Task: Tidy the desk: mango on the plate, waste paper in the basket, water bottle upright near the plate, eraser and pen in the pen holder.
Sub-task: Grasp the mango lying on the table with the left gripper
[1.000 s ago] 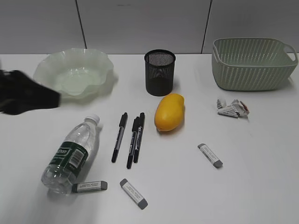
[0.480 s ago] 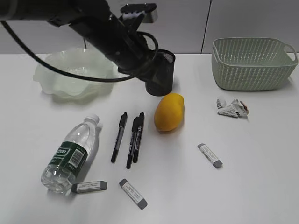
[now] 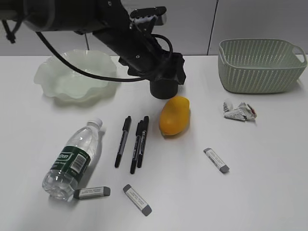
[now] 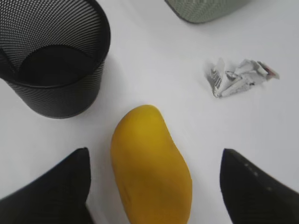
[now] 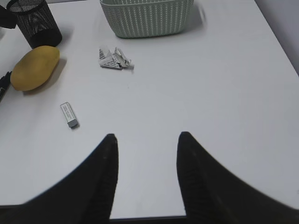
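You're looking at an office-style test bench: a plain white tabletop point(image 3: 269, 192) against grey wall panels point(image 3: 144, 24), set out with marker pens point(image 3: 132, 142), erasers point(image 3: 216, 160) and a mesh pen holder point(image 4: 51, 60).

Matte black left arm point(image 3: 130, 43) with looping black cables, a white-marked wrist block, blunt black fingers point(image 4: 252, 191)

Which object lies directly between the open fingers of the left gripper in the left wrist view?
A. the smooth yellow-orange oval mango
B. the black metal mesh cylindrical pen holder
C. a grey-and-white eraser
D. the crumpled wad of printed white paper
A: the smooth yellow-orange oval mango lies on the white desk between the two dark fingers of the left gripper, untouched.
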